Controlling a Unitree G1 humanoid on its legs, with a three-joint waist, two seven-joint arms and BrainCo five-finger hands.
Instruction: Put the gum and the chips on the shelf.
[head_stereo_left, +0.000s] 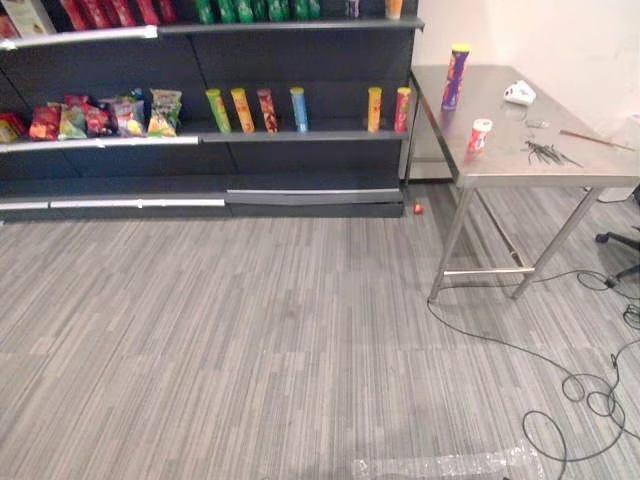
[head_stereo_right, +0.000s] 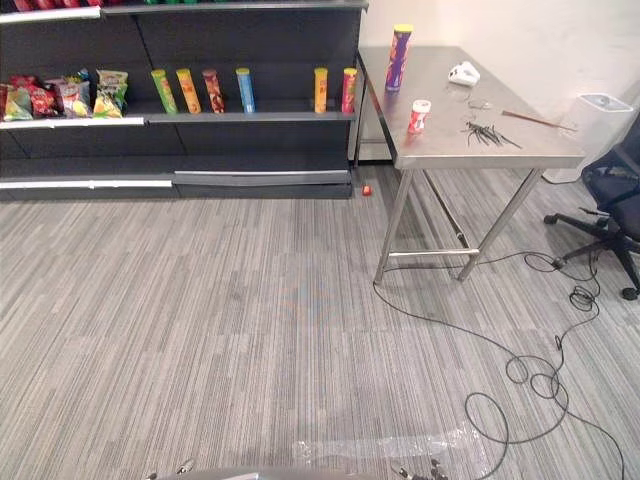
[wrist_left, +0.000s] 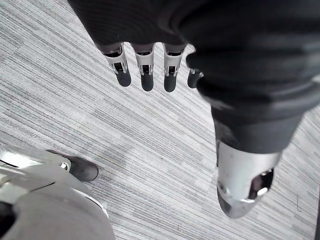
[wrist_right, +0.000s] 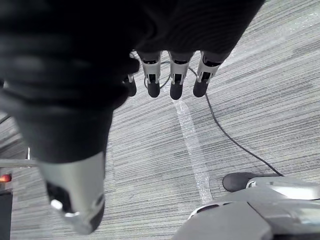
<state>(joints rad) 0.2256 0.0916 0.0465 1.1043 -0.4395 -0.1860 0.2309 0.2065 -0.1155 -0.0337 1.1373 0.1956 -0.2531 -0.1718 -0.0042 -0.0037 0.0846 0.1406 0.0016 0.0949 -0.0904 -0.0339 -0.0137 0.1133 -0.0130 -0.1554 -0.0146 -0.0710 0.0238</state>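
Steel table (head_stereo_left: 505, 110): contents?
– Purple chips can (head_stereo_left: 456, 75) upright at the far end; gum bottle (head_stereo_left: 479, 135) nearer the front edge, apart from it. Dark shelf (head_stereo_left: 300, 137) stands just beside the table.
– Hands?
– Left hand (wrist_left: 145, 70) and right hand (wrist_right: 172, 75) hang over grey carpet, fingers relaxed, holding nothing.

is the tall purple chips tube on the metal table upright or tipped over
Upright: the tall purple chips tube with a yellow lid stands on its base on the stainless steel table, lid uppermost.
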